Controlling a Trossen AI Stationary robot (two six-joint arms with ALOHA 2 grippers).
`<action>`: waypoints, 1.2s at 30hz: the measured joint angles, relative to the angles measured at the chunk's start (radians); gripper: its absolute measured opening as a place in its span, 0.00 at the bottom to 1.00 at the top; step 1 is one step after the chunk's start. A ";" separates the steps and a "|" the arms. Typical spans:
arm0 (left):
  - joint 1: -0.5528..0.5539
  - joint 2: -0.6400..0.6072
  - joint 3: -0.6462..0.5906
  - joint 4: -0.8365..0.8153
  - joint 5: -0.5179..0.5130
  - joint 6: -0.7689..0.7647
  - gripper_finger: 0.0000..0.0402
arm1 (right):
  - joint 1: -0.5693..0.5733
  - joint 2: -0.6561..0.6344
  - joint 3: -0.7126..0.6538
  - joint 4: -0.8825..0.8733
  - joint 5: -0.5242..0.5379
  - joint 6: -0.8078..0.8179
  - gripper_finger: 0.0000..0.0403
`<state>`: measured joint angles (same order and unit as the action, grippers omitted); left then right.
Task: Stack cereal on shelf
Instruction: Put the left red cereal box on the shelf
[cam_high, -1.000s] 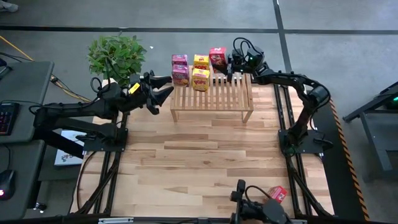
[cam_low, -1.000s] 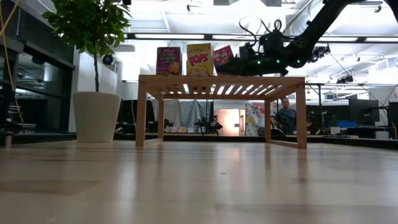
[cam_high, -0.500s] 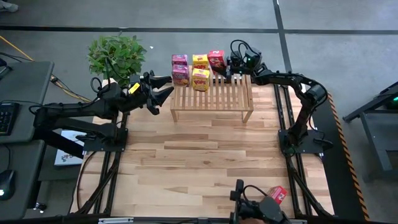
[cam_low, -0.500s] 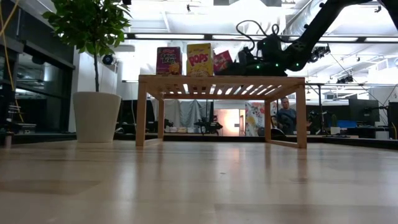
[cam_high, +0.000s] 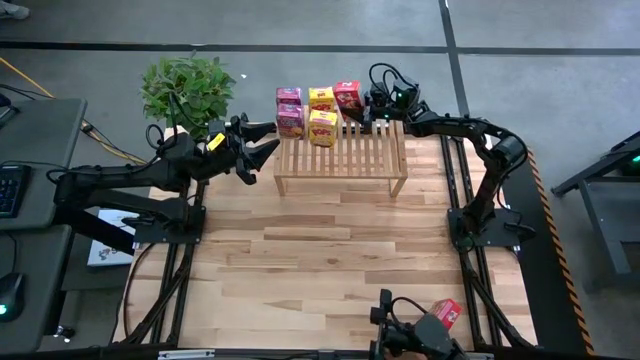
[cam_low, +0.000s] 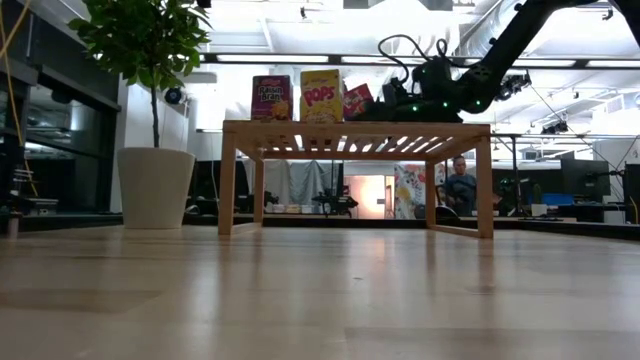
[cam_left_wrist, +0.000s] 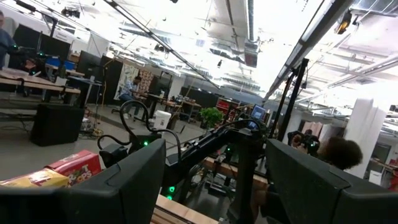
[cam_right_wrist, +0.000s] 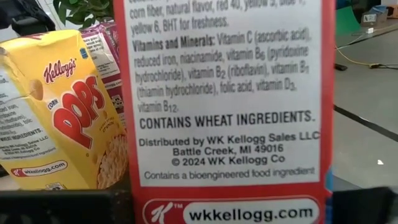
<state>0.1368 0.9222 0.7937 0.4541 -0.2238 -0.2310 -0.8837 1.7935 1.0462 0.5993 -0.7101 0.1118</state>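
The light-wood slatted shelf (cam_high: 340, 155) stands at the table's far edge. On its far left part stand two pink boxes (cam_high: 290, 110) and two yellow boxes (cam_high: 323, 115), bottoms on the slats; they also show in the low view (cam_low: 300, 97). My right gripper (cam_high: 362, 104) is shut on a red box (cam_high: 347, 96) just right of the yellow boxes. That box is tilted in the low view (cam_low: 358, 101). My left gripper (cam_high: 265, 140) hangs open and empty left of the shelf. A second red box (cam_high: 447, 311) lies at the table's near edge. My right gripper pinches the red box between its two fingers (cam_right_wrist: 62, 208), one on each broad face, near the box's lower end (cam_right_wrist: 146, 208). It comes level from the table's right. The box's narrow printed side faces the wrist. The box is tilted, its lower edge at the shelf top; I cannot tell if it rests there.
A potted plant (cam_high: 187, 88) stands beyond the table's far left corner. The right and near parts of the shelf top (cam_high: 375, 160) are bare slats. The low camera's mount (cam_high: 400, 330) sits at the near edge. A person (cam_low: 460, 185) shows in the room behind.
My right gripper has gone a little down with the red box. The box is still tilted and sits lower over the shelf top.
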 joint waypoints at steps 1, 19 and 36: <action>0.000 0.000 0.000 0.000 0.000 0.000 0.67 | 0.000 0.000 0.000 -0.001 0.001 -0.001 0.43; 0.000 0.000 0.000 -0.001 0.000 -0.001 0.67 | -0.003 0.000 0.000 -0.002 -0.014 0.063 0.43; 0.000 0.000 0.000 -0.013 0.000 -0.001 0.67 | -0.019 0.000 -0.003 -0.012 -0.093 0.044 0.53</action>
<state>0.1368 0.9226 0.7937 0.4412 -0.2237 -0.2321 -0.9028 1.7937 1.0435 0.5874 -0.8034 0.1559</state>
